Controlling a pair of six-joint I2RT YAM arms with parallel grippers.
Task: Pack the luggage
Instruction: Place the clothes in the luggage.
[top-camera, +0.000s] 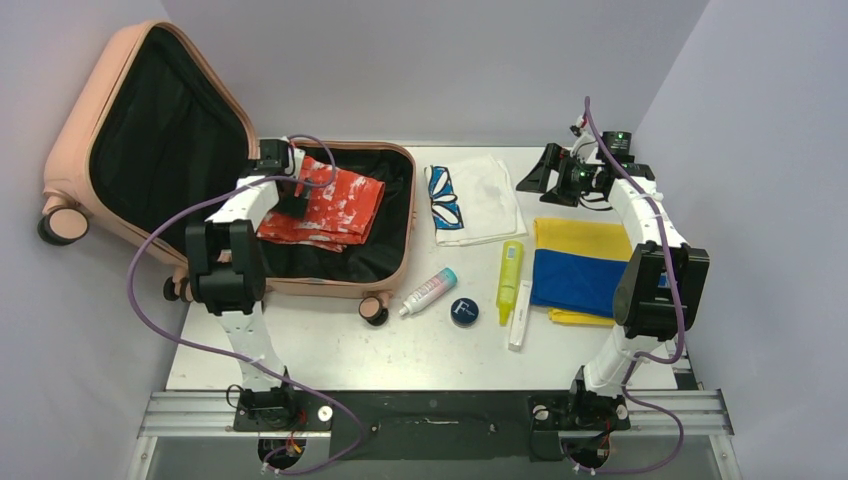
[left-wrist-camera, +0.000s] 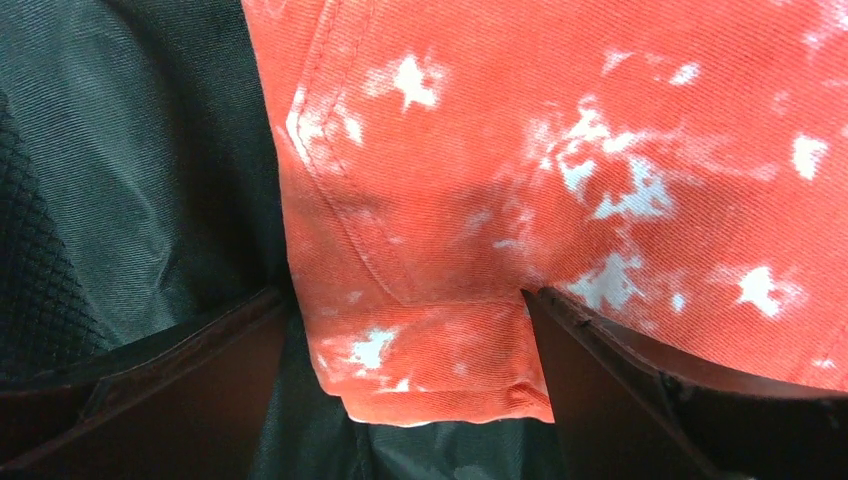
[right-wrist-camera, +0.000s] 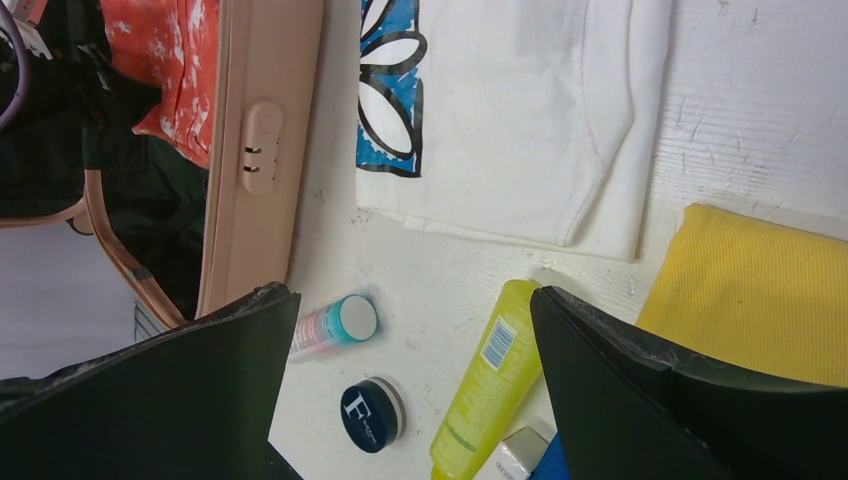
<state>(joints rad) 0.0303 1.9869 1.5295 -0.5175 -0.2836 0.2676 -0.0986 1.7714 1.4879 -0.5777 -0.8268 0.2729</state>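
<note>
The left gripper's (left-wrist-camera: 405, 295) dark fingers stood wide apart, clamped on nothing, with the hem of a red-orange mottled garment (left-wrist-camera: 560, 150) lying loose between them on black lining. I judged that garment already packed. It lay in the lower half of the luggage (top-camera: 330, 288), which sat open at ten o'clock on the table (top-camera: 400, 350), its lid propped up against the wall.

The rest looked unpacked. A white shirt with a blue flower print (top-camera: 480, 195) lay at twelve o'clock and a yellow-and-blue cloth (top-camera: 585, 260) at three. Near the centre were a yellow tube (top-camera: 510, 275), a pink bottle (top-camera: 428, 291), a dark round tin (top-camera: 464, 311) and a white stick (top-camera: 520, 315).

The right gripper (right-wrist-camera: 412, 295) hovered at two o'clock, its fingers spread and empty.

The tabletop was a pale, scuffed sheet, closed in by plain lavender-grey walls.
</note>
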